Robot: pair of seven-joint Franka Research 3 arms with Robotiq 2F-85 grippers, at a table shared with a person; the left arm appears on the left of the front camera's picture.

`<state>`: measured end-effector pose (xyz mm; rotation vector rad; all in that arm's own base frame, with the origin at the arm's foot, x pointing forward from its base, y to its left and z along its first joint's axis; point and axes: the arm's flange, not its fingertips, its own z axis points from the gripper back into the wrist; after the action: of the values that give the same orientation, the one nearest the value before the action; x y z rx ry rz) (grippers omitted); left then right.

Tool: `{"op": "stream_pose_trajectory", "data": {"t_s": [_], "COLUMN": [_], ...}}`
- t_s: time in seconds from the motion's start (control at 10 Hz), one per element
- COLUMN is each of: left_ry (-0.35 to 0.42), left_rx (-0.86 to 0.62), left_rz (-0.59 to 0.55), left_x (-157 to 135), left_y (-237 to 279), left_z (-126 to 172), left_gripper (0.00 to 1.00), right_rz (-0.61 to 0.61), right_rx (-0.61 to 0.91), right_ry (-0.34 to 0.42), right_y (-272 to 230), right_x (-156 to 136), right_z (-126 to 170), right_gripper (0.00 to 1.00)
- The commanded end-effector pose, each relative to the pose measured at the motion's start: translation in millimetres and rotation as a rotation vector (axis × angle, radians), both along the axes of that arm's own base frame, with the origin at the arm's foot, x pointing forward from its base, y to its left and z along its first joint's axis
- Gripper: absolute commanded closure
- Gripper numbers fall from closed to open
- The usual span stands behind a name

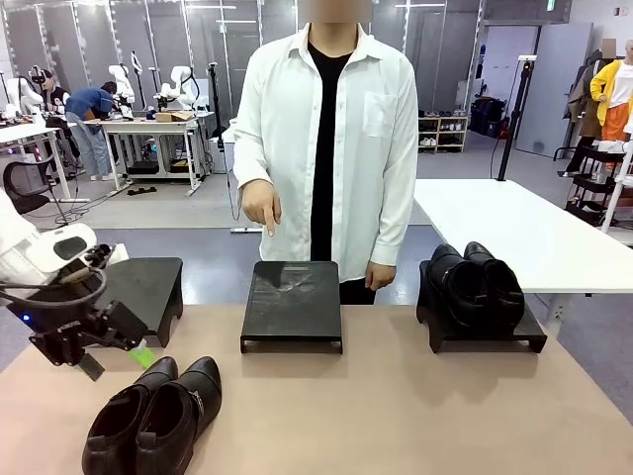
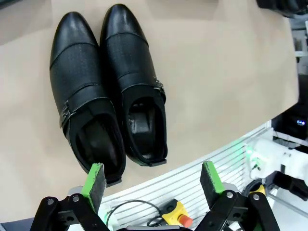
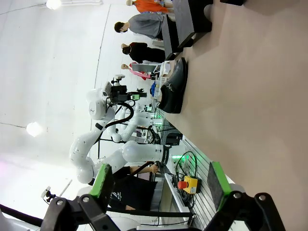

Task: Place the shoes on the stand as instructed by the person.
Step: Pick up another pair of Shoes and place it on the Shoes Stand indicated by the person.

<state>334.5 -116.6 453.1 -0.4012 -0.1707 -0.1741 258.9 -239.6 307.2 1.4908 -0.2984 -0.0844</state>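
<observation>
Shoes [image 2: 110, 86], loose pair, lay on worktop [image 2: 216, 72] at eleven o'clock from left tool [image 2: 151, 178], heels nearest, long axes twelve-to-six. Left tool stood nearer than right tool [image 3: 159, 183]; both were released, empty.

Glossy black shoes [image 2: 108, 86], green-padded fingers [image 2: 95, 179]

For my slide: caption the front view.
Person points at the middle stand; black dress shoes lie beside the left gripper.
</observation>
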Motion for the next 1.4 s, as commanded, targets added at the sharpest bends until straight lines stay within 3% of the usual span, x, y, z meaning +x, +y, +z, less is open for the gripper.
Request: {"op": "stream_pose_trajectory", "data": {"t_s": [0.0, 0.4, 0.7, 1.3], "left_ry": [0.013, -0.017, 0.051, 0.088], "left_rx": [0.005, 0.054, 0.093, 0.131], "left_rz": [0.054, 0.113, 0.103, 0.086], "left_x": [-29.7, -24.7, -22.4, -21.4], "left_y": [0.3, -5.8, -8.9, -9.8], "left_z": [-39.3, -70.7, -97.3, -127.2], "left_gripper": [0.00, 0.00, 0.00, 0.00], "right_rz": [-0.008, -0.008, -0.008, -0.008], "right_rx": [-0.011, -0.011, -0.011, -0.011], "right_ry": [-0.007, -0.007, -0.007, -0.007], "right_y": [2.9, 2.9, 2.9, 2.9], "right_x": [-1.8, -1.8, -1.8, -1.8], "right_z": [1.4, 1.4, 1.4, 1.4], "right_gripper": [0.00, 0.00, 0.00, 0.00]}}
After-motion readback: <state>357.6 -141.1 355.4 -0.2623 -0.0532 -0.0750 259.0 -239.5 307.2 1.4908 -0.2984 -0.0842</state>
